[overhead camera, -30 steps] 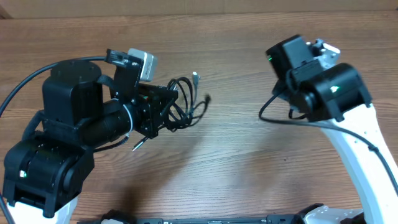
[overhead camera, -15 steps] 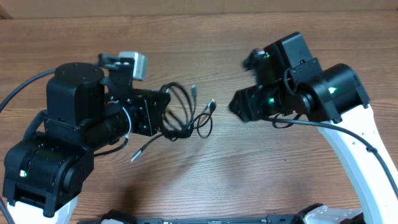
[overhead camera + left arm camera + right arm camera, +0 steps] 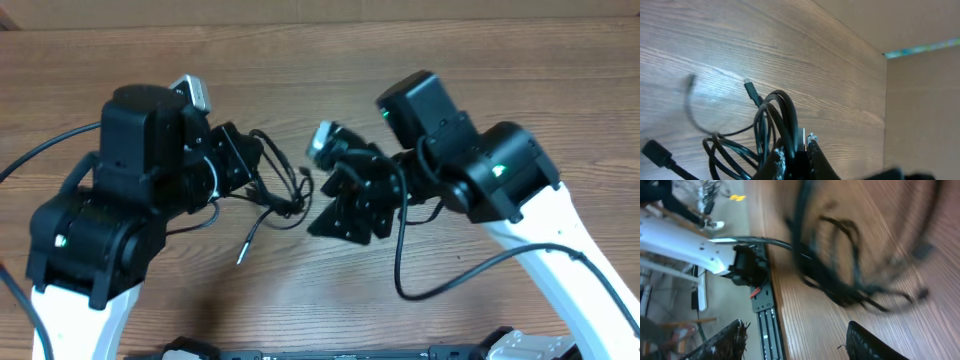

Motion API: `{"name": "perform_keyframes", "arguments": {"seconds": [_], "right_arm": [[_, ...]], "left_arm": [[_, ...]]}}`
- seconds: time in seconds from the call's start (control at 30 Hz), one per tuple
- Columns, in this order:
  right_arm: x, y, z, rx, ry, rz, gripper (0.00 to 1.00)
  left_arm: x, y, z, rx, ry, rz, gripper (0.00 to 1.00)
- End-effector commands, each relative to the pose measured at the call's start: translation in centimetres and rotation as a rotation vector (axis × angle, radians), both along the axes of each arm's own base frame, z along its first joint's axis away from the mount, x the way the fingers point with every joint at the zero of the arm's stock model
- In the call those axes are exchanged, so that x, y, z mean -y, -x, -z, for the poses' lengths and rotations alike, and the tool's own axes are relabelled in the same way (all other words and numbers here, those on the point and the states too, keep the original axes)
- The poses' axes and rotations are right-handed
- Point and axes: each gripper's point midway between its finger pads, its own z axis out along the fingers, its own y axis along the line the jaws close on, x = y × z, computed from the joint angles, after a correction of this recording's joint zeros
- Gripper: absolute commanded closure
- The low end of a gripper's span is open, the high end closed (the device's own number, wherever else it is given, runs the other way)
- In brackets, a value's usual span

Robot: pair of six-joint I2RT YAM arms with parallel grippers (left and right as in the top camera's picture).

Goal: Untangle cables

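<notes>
The cables are a tangle of thin black cords hanging between the two arms at mid-table, with one plug end trailing toward the front. My left gripper is shut on the bundle. In the left wrist view its fingers pinch several strands of the cables, and a small plug sticks up. My right gripper stands open just right of the tangle. In the right wrist view the right gripper has nothing between its fingers, and the cables blur ahead of it.
The table is brown wood with a cardboard wall at the back. A thick arm wire loops in the air by the right arm. A metal rail runs along the front edge.
The right arm has swung in from the back right to the cables and its jaws have opened. The left gripper has shifted slightly with the bundle still in it.
</notes>
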Motion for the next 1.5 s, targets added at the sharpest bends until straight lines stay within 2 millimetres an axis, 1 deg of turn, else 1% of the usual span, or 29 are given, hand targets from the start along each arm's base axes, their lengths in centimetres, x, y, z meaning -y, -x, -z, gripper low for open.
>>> {"name": "perform_keyframes", "arguments": {"seconds": [0.0,0.03,0.07,0.2,0.33,0.57,0.7,0.87,0.93,1.17,1.33,1.47], "right_arm": [[-0.6,0.6,-1.0,0.062,-0.047,-0.065,0.47],[-0.6,0.6,-1.1,0.067,-0.051,-0.065,0.53],[-0.7,0.5,-1.1,0.07,-0.053,-0.065,0.54],[-0.7,0.3,-1.1,0.08,-0.052,-0.06,0.52],[-0.7,-0.2,-1.0,0.099,-0.044,-0.048,0.51],[-0.8,-1.2,-1.1,0.143,-0.035,-0.021,0.51],[-0.7,-1.8,-0.9,0.171,-0.019,0.0,0.49],[0.1,-4.0,-0.5,0.21,0.046,0.122,0.48],[0.2,-4.6,-0.5,0.224,0.054,0.146,0.48],[0.1,-4.7,-0.6,0.229,0.049,0.151,0.5],[0.1,-4.7,-0.6,0.229,0.05,0.151,0.46],[0.1,-4.7,-0.6,0.234,0.049,0.148,0.43]], "left_arm": [[1.1,-0.4,-1.8,0.022,0.095,0.013,0.96],[1.4,-0.5,-2.2,0.036,0.106,0.022,0.96],[1.4,-0.6,-2.5,0.049,0.113,0.025,0.95],[1.3,-0.6,-3.9,0.086,0.126,0.024,0.95],[1.7,0.0,-5.7,0.119,0.164,0.058,0.95],[2.8,1.3,-7.5,0.137,0.22,0.132,0.94],[2.9,1.6,-7.7,0.136,0.226,0.146,0.94],[2.8,1.8,-7.3,0.125,0.213,0.151,0.95],[2.8,1.8,-7.3,0.124,0.213,0.152,0.95],[2.9,1.7,-7.5,0.134,0.216,0.153,0.94],[2.9,1.6,-8.1,0.159,0.223,0.157,0.92],[2.9,1.9,-9.0,0.173,0.24,0.166,0.92]]}}
